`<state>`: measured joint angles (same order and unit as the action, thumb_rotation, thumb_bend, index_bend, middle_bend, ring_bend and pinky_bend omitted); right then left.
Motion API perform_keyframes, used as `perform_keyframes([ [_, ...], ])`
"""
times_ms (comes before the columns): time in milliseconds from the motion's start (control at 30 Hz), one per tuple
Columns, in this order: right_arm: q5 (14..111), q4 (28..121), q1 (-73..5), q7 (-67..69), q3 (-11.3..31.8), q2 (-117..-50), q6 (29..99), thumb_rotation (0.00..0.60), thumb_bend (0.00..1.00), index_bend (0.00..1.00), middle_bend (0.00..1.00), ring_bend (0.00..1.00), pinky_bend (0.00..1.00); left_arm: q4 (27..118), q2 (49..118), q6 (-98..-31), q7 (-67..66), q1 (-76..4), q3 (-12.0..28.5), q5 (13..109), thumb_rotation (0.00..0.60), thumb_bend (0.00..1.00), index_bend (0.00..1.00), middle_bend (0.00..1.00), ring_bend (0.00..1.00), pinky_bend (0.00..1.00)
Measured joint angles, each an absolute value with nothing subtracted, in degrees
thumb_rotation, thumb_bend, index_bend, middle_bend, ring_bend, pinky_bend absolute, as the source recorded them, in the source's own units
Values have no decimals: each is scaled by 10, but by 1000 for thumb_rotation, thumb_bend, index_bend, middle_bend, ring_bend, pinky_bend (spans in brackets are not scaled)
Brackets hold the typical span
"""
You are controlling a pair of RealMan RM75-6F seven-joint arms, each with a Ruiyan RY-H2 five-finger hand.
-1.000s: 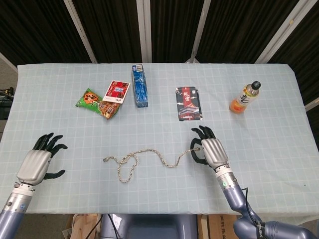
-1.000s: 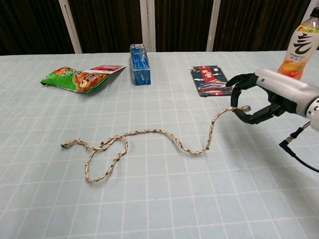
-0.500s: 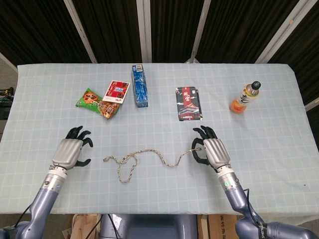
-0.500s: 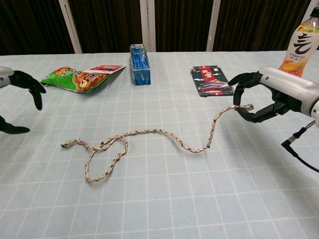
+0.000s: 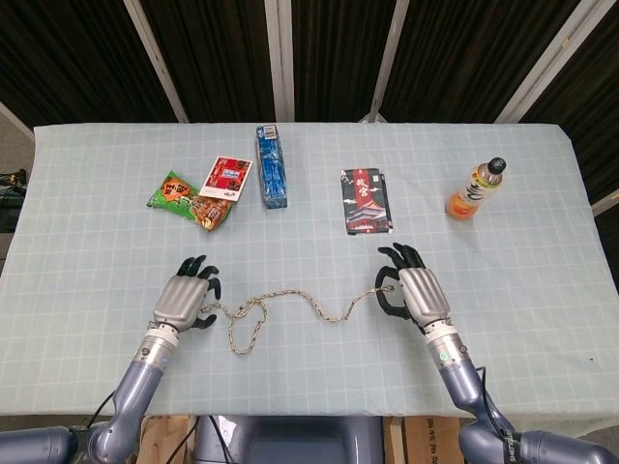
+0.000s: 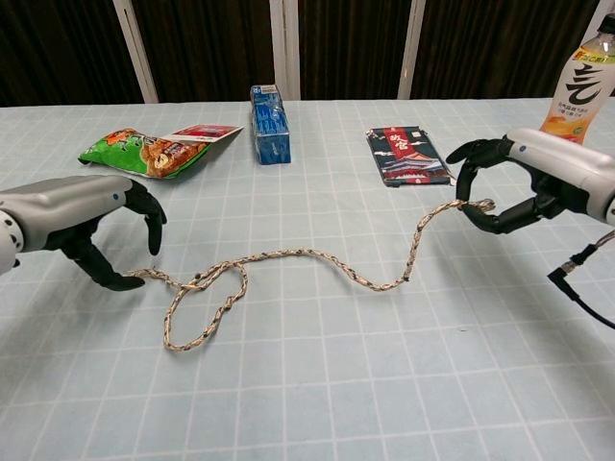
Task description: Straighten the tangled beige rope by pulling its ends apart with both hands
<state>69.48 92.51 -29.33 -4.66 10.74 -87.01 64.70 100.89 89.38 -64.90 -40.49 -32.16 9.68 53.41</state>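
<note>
The beige rope [image 5: 282,293] lies across the table's near middle, with a loose loop [image 6: 202,303] close to its left end. My right hand [image 5: 414,293] pinches the right end [image 6: 473,205] between thumb and finger, and that end hangs a little above the cloth. My left hand [image 5: 187,300] has come down at the rope's left end [image 6: 130,277]. Its fingers [image 6: 149,213] arch over that end with the thumb beside it, still apart, and they are not closed on the rope.
At the back lie a green snack bag [image 5: 174,193], a red packet [image 5: 228,178], a blue box [image 5: 272,166] and a dark patterned packet [image 5: 365,200]. An orange drink bottle [image 5: 476,190] stands back right. The front table edge [image 5: 309,411] runs just behind both wrists.
My left hand has swept in from the far left to the rope's left end. The right hand has kept its pinch and stayed almost where it was.
</note>
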Motion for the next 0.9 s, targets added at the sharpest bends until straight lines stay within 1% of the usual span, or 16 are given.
perform_keyframes([
  [300,694,921,-293,-43,109,-869,646,600,502,598,178,0,0,989,919,-655,-413,-339,96,503,600,410,513,210,6,0],
  [700,693,920,-292,-40,111,-869,644,600,502,605,183,0,0,976,932,-661,-414,-354,90,484,600,428,527,212,6,0],
  [900,692,920,-291,-40,112,-870,644,600,503,605,184,0,0,975,937,-662,-412,-359,86,481,600,470,559,225,15,0],
])
